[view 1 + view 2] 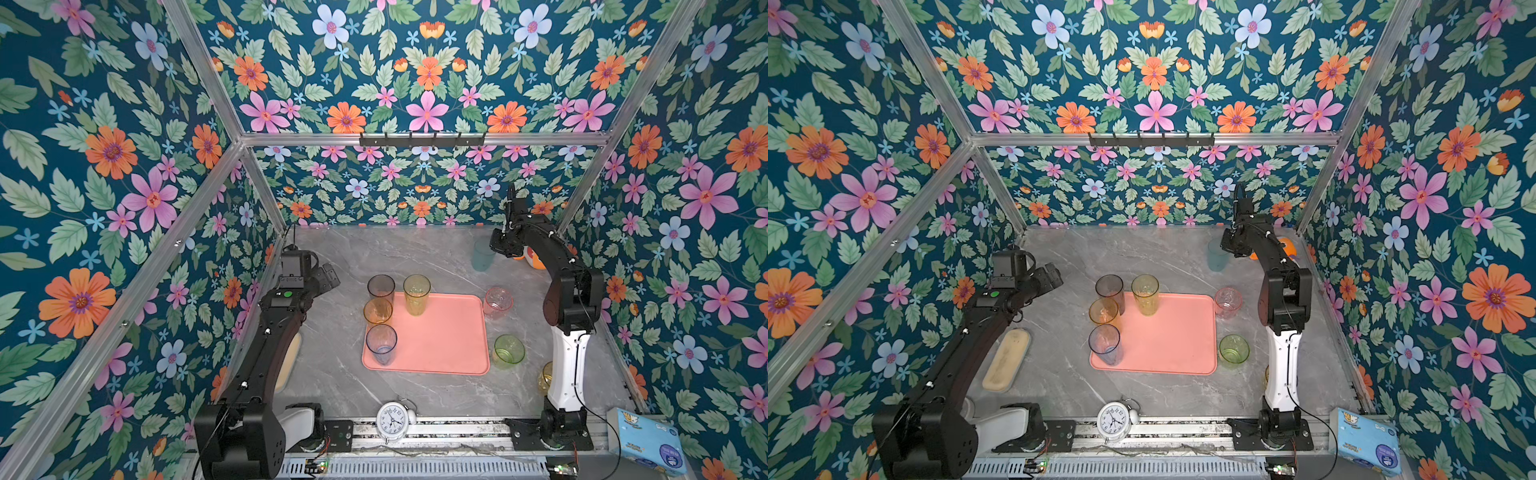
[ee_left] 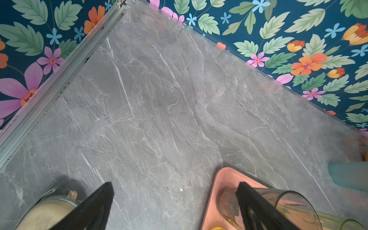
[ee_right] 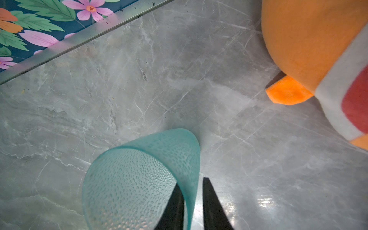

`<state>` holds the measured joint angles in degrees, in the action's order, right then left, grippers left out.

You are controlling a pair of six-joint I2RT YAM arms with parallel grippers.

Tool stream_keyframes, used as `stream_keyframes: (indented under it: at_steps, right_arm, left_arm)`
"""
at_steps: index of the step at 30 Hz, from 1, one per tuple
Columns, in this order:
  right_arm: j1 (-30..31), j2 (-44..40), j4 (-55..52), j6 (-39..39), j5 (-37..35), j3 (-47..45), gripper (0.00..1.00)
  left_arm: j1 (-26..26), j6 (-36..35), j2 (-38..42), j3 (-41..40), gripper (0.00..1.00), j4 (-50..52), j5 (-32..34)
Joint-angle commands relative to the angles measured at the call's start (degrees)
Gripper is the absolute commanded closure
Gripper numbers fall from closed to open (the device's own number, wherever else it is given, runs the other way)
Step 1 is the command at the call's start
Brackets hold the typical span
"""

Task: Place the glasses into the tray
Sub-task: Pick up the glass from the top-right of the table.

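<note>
My right claw point(image 3: 191, 182) is straddling the thin rim of the light, slippery teal glass point(image 3: 129, 179); whether it's pinching, I cannot tell.

The left arm point(image 1: 266, 353) is black all over, except for a white link point(image 1: 297, 417) at its near base. A round green dot point(image 1: 287, 294) sits on a small panel towards its far end, and white clips point(image 1: 244, 385) hold a thin cable against its side. The right arm point(image 1: 569, 291) has black, boxy joint housings and a white, tapering lower link point(image 1: 563, 365) with a thin black cable point(image 1: 576, 376) running down it. The fingers point(image 2: 93, 207) of the left gripper point(image 2: 175, 184) and the right gripper point(image 3: 191, 182) are plain black tapering blades.
</note>
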<state>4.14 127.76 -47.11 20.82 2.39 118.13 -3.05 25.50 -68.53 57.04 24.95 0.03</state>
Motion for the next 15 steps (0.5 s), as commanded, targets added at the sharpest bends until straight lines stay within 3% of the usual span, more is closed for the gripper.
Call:
stream_keyframes:
  at_steps: [1,15]
  right_arm:
    - [0.0,0.1,-1.3,-0.2,-0.1,0.5,0.82]
    - [0.0,0.7,-2.8,-0.8,-1.0,1.8,0.92]
  left_arm:
    - [0.1,0.1,0.4,-0.2,0.01,-0.1,0.2]
    - [0.1,-0.2,0.3,-0.7,0.01,-0.2,-0.1]
